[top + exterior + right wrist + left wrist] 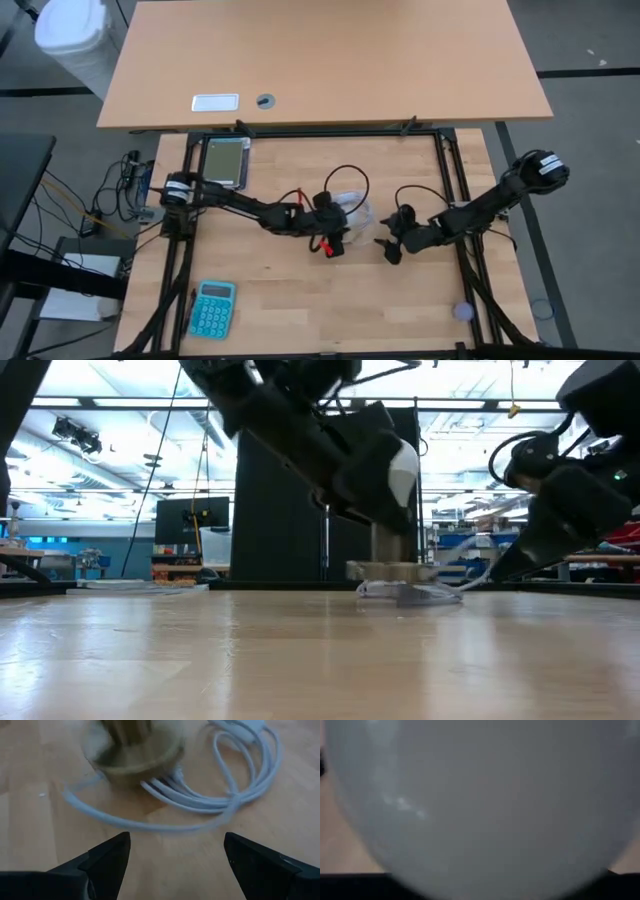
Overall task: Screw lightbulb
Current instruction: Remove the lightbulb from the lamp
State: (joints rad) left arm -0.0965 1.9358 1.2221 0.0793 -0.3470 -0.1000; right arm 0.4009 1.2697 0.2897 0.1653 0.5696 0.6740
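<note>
High view: I see the left gripper [333,238] at mid-table over the socket and its coiled white cord [358,208]; the lightbulb is hidden beneath it here. The right gripper [385,243] sits just beside, to the right. A teal calculator [212,308] lies near the front left edge.

Low view: the lightbulb [402,472] shows white in the left gripper, above the socket [385,571] on the table [200,660].

Left wrist view: the lightbulb [480,805] fills the frame, close against the camera. I read the fingers as closed on it.

Right wrist view: the right gripper [176,851] has its fingers [107,855] spread wide, holding nothing, facing the socket [132,750] and cord [230,790].
</note>
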